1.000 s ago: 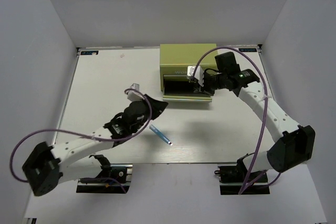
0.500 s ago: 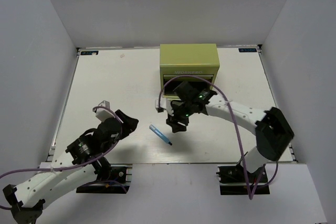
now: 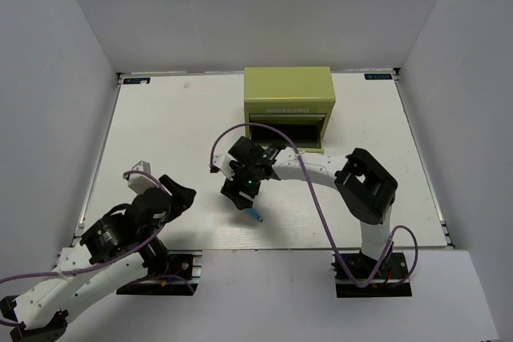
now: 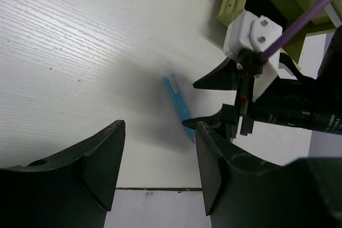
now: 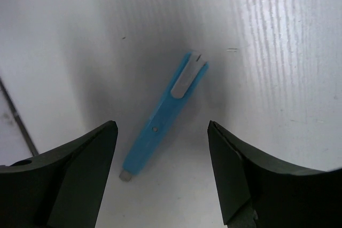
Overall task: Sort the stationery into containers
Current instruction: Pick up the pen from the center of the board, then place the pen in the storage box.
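Observation:
A light blue pen [image 5: 163,116] with a pale clip and a greyish tip lies flat on the white table; it also shows in the top view [image 3: 255,216] and the left wrist view [image 4: 179,105]. My right gripper [image 5: 161,127] hangs open directly over it, one finger on each side, not touching; from above this right gripper [image 3: 243,196] covers most of the pen. My left gripper [image 3: 183,195] is open and empty, drawn back to the near left; the left gripper [image 4: 159,132] looks toward the pen. The lime-green chest [image 3: 288,95] stands at the back with a drawer [image 3: 286,146] pulled out.
The right arm's purple cable [image 3: 240,130] loops over the table in front of the chest. The table's near edge [image 4: 160,188] runs just below the left fingers. White walls close in the table on three sides.
The right arm swung from the chest's drawer down to over the pen and opened its jaws. The left arm pulled back to the near left and opened. The pen has not moved.

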`<state>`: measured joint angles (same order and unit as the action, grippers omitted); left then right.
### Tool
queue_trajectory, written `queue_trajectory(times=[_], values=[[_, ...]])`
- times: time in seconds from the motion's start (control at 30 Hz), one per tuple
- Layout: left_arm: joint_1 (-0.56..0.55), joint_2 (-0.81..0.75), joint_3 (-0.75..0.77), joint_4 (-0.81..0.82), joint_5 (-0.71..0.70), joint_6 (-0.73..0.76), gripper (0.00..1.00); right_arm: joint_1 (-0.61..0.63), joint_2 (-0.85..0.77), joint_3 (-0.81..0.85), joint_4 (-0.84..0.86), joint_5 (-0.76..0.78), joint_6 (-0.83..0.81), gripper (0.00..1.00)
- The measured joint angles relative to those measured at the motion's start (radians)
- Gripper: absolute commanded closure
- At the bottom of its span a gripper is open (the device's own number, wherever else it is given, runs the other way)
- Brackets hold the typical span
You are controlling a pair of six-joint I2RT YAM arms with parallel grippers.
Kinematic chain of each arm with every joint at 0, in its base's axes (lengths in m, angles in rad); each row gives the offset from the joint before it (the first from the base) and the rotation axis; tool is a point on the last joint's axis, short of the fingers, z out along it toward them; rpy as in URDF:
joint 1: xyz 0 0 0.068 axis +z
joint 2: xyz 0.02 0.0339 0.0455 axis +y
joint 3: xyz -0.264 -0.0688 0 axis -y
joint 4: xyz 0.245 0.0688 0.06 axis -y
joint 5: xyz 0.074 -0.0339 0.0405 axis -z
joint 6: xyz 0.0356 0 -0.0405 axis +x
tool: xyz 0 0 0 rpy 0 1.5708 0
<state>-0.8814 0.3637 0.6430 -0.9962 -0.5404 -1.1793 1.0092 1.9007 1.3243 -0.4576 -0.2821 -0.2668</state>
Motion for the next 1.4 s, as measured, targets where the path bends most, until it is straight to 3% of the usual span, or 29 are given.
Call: queue_trajectory(times=[0.17, 0.3, 0.47, 0.57, 0.63, 0.87, 1.07, 1.23, 1.4], values=[[0.0, -0.002, 0.002, -0.023, 0.0, -0.003, 0.33, 0.022, 0.046, 0.008, 0.036, 0.097, 0.06, 0.26], [0.0, -0.002, 0.007, -0.025, -0.003, -0.004, 0.33, 0.048, 0.063, 0.007, 0.072, 0.189, 0.091, 0.35], [0.0, 0.015, 0.008, -0.016, -0.003, -0.006, 0.33, 0.066, 0.064, -0.011, 0.116, 0.254, 0.105, 0.69], [0.0, 0.032, 0.008, -0.004, -0.003, -0.002, 0.33, 0.066, 0.051, -0.032, 0.144, 0.261, 0.105, 0.86], [0.0, 0.043, 0.008, 0.015, -0.003, 0.006, 0.33, 0.066, 0.032, -0.063, 0.159, 0.26, 0.098, 0.9], [0.0, 0.069, -0.016, 0.145, 0.016, 0.068, 0.33, 0.051, -0.071, -0.118, 0.077, 0.192, -0.039, 0.93], [0.0, 0.089, -0.069, 0.296, 0.064, 0.132, 0.33, 0.011, -0.248, -0.046, 0.007, 0.155, -0.177, 0.94], [0.0, 0.104, -0.096, 0.406, 0.092, 0.171, 0.33, -0.042, -0.347, -0.011, 0.014, 0.214, -0.278, 0.96], [0.0, 0.135, -0.129, 0.523, 0.124, 0.2, 0.33, -0.143, -0.342, -0.011, 0.024, 0.312, -0.38, 0.97]])
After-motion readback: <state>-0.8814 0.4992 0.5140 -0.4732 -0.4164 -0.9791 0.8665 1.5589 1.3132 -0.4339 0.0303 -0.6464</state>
